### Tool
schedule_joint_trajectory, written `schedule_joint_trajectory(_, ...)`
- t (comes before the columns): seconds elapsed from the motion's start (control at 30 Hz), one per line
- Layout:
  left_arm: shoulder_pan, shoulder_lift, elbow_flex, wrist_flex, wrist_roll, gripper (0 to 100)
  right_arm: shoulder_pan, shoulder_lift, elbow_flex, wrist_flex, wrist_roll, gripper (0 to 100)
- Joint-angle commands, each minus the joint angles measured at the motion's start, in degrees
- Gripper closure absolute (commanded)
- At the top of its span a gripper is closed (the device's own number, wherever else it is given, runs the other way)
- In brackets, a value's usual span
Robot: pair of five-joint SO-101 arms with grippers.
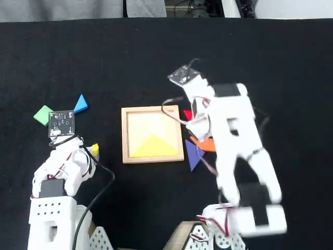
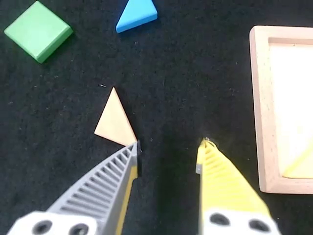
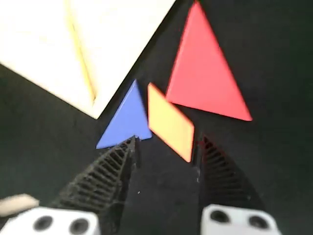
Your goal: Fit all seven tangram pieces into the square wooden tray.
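Got the left end effector (image 2: pixel 169 145) right up close: spread open, gripping nothing, one tip right at a corner of the tan triangle (image 2: pixel 115 120). Same deal with the right end effector (image 3: pixel 167 140), open and empty, hanging over the orange parallelogram (image 3: pixel 170 122), with the dark blue triangle (image 3: pixel 126 120) and red triangle (image 3: pixel 205 78) crowding in just beside it. Only seeing a yellow triangle (image 1: pixel 153 146) seated in the wooden tray (image 1: pixel 125 135). Green square (image 2: pixel 38 30) and light blue triangle (image 2: pixel 137 13) well off on the worktop (image 2: pixel 195 73). Could easily pinch or shove the dark blue triangle along if closed now on the right. Might just nudge the tan triangle away on the left instead of grabbing it.
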Motion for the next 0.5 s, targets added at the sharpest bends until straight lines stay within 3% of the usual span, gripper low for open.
schedule_joint_trajectory(0.0, 0.57, -0.62, 0.75, -2.81, -0.79, 80, -0.09, 5.23, -6.46, 1.49, 5.01, 81.1)
schedule_joint_trajectory(0.17, 0.66, -0.62, 1.36, -3.87, -0.79, 80, 1.23, 6.29, -6.64, -3.69, 9.76, 81.1)
schedule_joint_trajectory(0.3, 0.66, -0.62, 1.36, -3.96, -0.79, 80, 0.44, 7.69, -5.58, -4.48, 17.76, 81.1)
schedule_joint_trajectory(0.47, 0.66, -0.62, 1.36, -3.96, -0.7, 80, 0.35, 12.18, -6.37, -5.98, 18.37, 80.9)
